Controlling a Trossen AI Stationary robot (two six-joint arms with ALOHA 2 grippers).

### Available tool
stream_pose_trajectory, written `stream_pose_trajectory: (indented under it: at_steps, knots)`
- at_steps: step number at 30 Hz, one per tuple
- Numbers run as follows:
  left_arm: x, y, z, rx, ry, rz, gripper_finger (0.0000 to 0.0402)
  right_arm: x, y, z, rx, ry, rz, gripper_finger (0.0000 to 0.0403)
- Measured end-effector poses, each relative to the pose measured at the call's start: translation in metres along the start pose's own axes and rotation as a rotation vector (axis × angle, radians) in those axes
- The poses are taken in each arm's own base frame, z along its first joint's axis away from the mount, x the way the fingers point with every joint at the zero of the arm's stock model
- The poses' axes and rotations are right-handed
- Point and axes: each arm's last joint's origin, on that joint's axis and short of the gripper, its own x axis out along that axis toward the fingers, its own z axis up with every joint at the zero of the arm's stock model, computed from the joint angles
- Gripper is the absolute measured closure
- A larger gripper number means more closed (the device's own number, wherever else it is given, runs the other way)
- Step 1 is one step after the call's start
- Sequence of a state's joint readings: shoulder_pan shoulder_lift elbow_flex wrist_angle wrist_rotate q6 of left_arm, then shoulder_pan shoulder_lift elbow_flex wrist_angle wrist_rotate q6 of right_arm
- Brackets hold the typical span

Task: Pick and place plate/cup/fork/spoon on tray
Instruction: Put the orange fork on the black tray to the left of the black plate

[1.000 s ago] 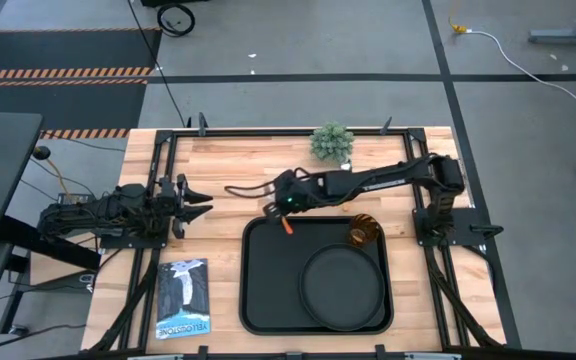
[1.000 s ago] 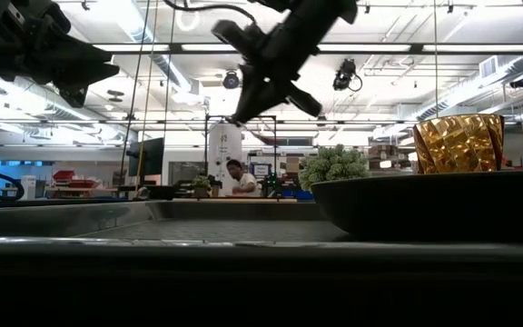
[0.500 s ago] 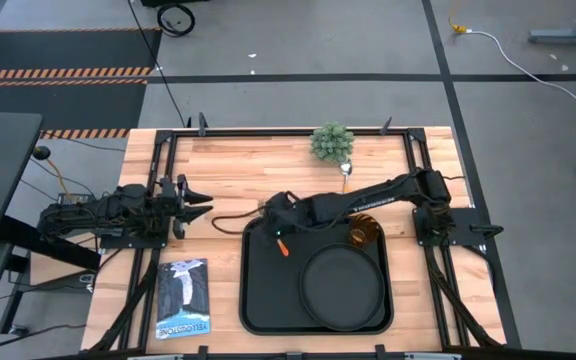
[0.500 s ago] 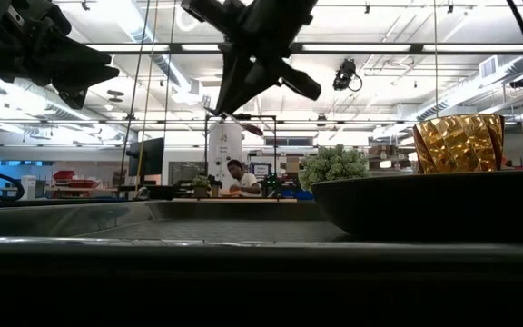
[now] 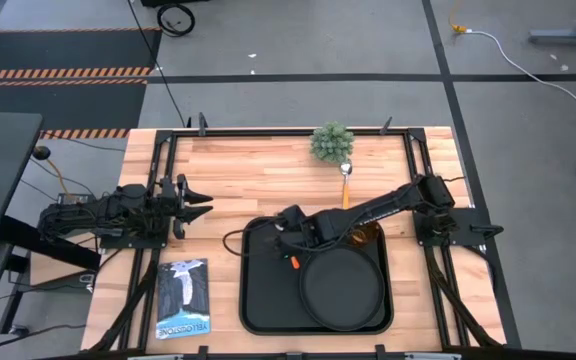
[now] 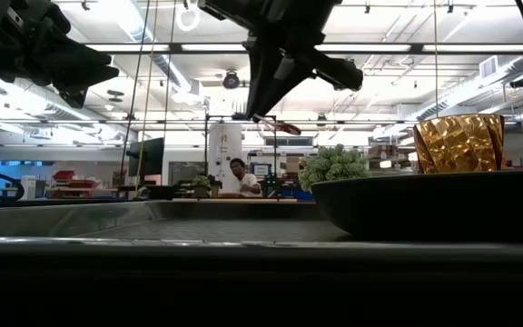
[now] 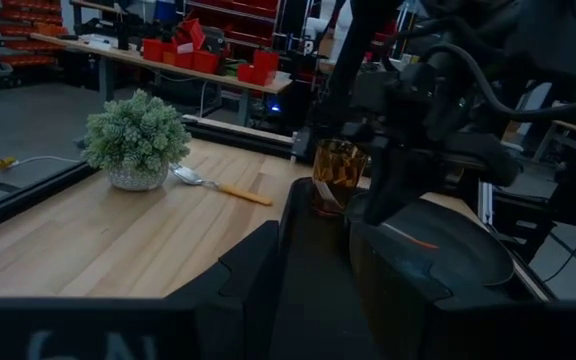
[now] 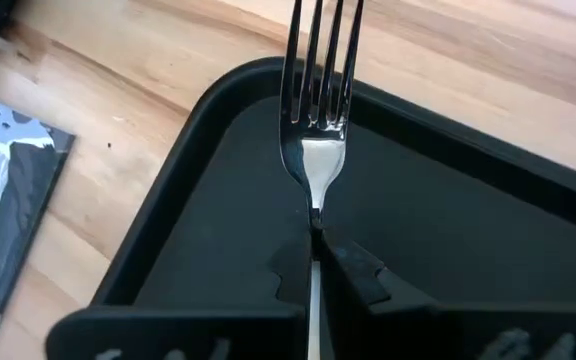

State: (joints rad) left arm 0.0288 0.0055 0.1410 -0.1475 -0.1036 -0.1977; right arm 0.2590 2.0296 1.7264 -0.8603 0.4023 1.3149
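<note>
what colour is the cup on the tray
Translucent amber-orange; the cup shows best in the low view.

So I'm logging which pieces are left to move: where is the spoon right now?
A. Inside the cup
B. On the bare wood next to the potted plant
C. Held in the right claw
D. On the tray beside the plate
B: the spoon lies on the wood by the potted plant, off the tray, while the right claw holds the fork.

The right pincer [image 5: 290, 243], gripping the fork [image 8: 317, 125], moves from the tray's [image 5: 258, 300] far rim to above its interior, beside the plate [image 5: 343, 287].
</note>
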Motion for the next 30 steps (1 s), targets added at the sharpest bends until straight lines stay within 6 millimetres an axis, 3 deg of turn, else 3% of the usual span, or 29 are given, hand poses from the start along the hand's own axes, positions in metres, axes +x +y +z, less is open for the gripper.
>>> stream_pose_trajectory:
  at_steps: [14,22,30]
  knots:
    - [0.000,0.000,0.001,-0.005,-0.005,-0.001,0.0267,0.000,0.004,-0.018,0.059,-0.015,0.047,0.0385]
    - [0.000,0.000,0.000,-0.007,-0.002,0.000,0.0267,0.027,0.019,-0.044,0.057,0.057,0.134,0.0384]
    - [0.001,0.000,0.000,-0.008,0.008,0.002,0.0267,0.032,0.021,-0.063,0.074,0.089,0.132,0.0384]
